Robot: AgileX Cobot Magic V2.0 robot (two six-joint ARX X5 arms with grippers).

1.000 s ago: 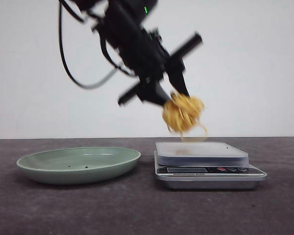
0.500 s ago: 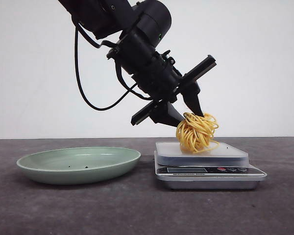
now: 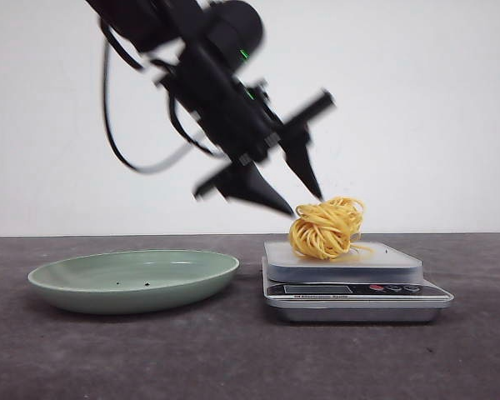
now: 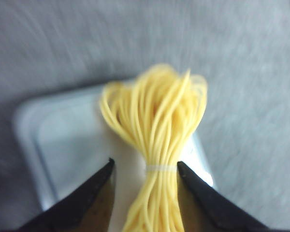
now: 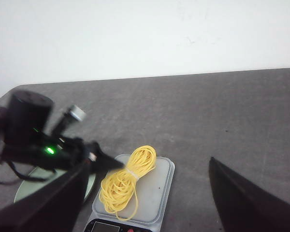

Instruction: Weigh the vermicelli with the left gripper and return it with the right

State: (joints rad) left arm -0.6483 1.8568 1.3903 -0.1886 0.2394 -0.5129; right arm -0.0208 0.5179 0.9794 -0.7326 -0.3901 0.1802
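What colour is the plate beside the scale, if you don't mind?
Pale green plate, clearest in the front view.

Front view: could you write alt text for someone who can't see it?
A yellow vermicelli bundle sits on a kitchen scale. Just above it to the left hangs the robot's black left claw, open and blurred by motion. An empty green plate lies left of the scale on a dark table.

Vermicelli [image 3: 326,227]: now released, resting on scale [image 3: 350,279]. Left end effector [image 3: 304,204]: fingers parted, just up-left of the bundle.
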